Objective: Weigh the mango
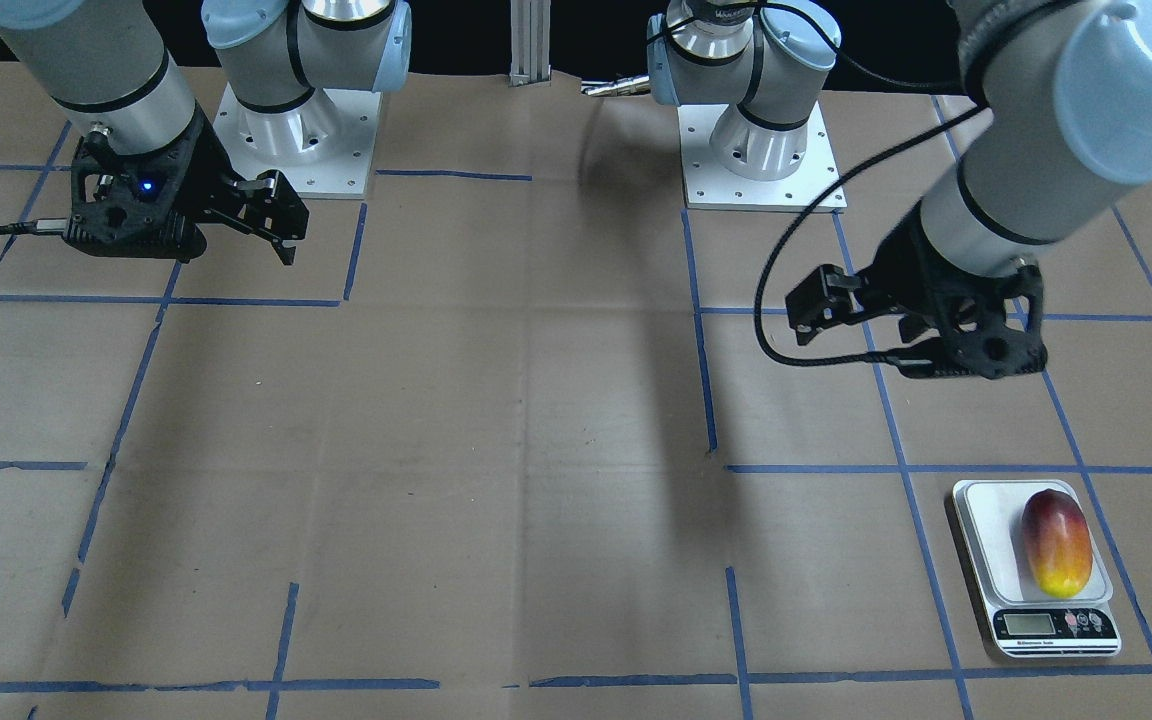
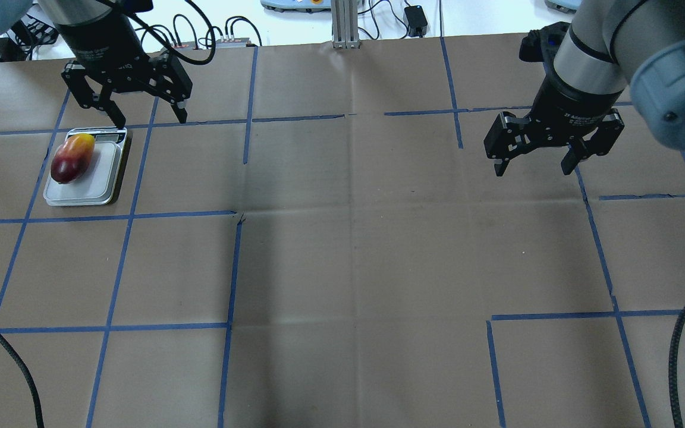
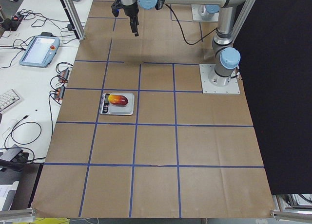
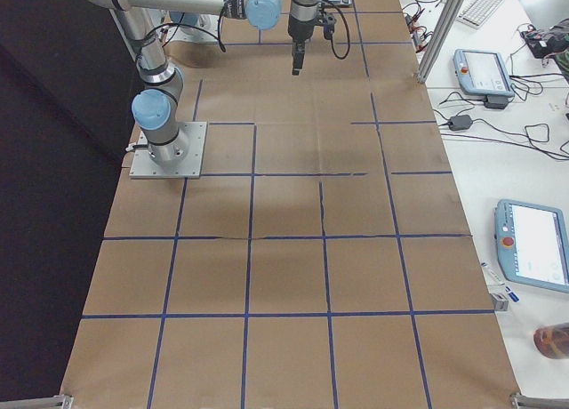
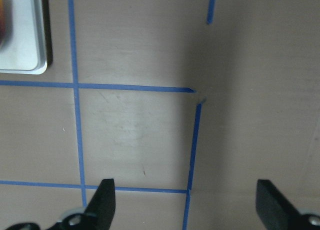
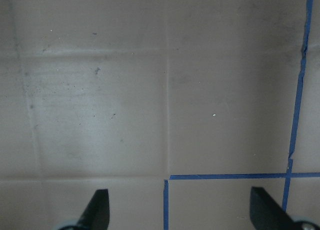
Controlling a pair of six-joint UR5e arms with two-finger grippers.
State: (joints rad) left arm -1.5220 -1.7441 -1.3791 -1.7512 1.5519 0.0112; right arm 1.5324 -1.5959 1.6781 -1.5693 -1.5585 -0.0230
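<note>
The mango [image 2: 72,158], dark red shading to a yellow end, lies on the white platform of a small kitchen scale [image 2: 102,173] at the far left of the table. It also shows in the front-facing view [image 1: 1056,542] on the scale [image 1: 986,530]. My left gripper [image 2: 151,119] is open and empty, raised above the table just beyond the scale; it touches neither scale nor mango. In the left wrist view a corner of the scale [image 5: 22,40] sits at the top left. My right gripper [image 2: 533,167] is open and empty, raised over the table's right side.
The table is covered in brown paper with a blue tape grid. The two arm bases [image 1: 761,150] stand at the robot's edge. A black cable [image 1: 786,300] loops from the left wrist. Teach pendants and cables lie off the table at the sides.
</note>
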